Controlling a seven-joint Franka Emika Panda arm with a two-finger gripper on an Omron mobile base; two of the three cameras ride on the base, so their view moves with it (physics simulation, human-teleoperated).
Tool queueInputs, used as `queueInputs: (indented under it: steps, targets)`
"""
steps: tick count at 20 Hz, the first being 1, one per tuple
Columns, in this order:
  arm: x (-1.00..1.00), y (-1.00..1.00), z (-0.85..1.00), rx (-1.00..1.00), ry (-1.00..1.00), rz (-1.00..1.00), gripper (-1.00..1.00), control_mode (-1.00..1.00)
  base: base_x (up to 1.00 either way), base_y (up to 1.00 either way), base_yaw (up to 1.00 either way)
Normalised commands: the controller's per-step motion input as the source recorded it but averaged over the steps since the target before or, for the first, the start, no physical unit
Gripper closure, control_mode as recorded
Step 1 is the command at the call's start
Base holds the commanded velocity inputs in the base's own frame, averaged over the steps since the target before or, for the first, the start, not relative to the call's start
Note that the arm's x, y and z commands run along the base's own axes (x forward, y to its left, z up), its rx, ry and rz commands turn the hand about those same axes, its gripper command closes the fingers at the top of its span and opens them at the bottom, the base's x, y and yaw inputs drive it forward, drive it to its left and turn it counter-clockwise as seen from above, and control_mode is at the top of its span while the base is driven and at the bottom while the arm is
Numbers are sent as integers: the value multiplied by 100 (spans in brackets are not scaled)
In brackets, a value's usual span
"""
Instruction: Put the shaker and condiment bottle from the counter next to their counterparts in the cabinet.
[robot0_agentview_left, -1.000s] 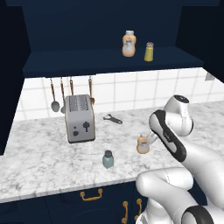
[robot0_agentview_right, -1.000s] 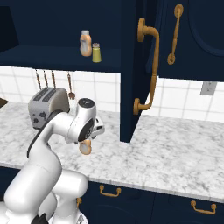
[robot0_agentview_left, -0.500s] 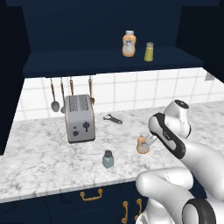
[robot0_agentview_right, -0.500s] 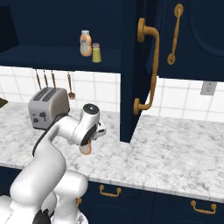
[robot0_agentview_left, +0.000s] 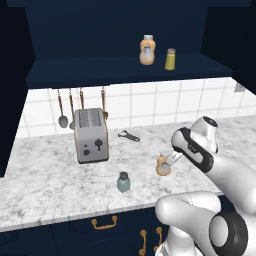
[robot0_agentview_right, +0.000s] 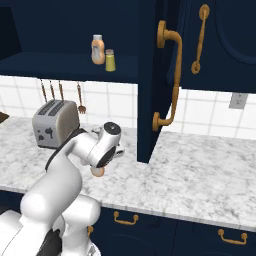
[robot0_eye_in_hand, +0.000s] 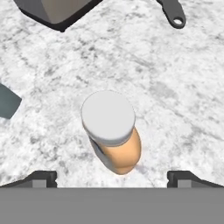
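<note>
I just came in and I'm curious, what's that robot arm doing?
The arm's gripper hangs over the orange bottle on the counter, jaws wide open, one on each side, nothing grabbed yet. The little grey shaker waits nearby, beside the toaster. Up in the cabinet stand a matching bottle and a yellow-green shaker.

Condiment bottle (robot0_eye_in_hand: 113, 135) stands upright on the marble counter (robot0_eye_in_hand: 175, 87), centred between the spread fingertips (robot0_eye_in_hand: 40, 178) of the gripper (robot0_eye_in_hand: 112, 178), untouched.
</note>
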Motion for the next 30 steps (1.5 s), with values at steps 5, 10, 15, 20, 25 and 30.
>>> queueInputs:
  steps: [5,10,15,20,25,30]
  targets:
    - [15,0,-13,6,0,1,-100,-100,0,0,0]
    - [12,0,-16,5,0,3,-100,-100,0,0,0]
    - [9,10,-21,4,0,8,-100,-100,0,0,0]
    - [12,31,-24,2,1,11,100,-100,0,0,0]
    - [13,-1,11,0,1,-8,100,-100,0,0,0]
    - [-1,0,67,-3,-3,-24,100,-100,0,0,0]
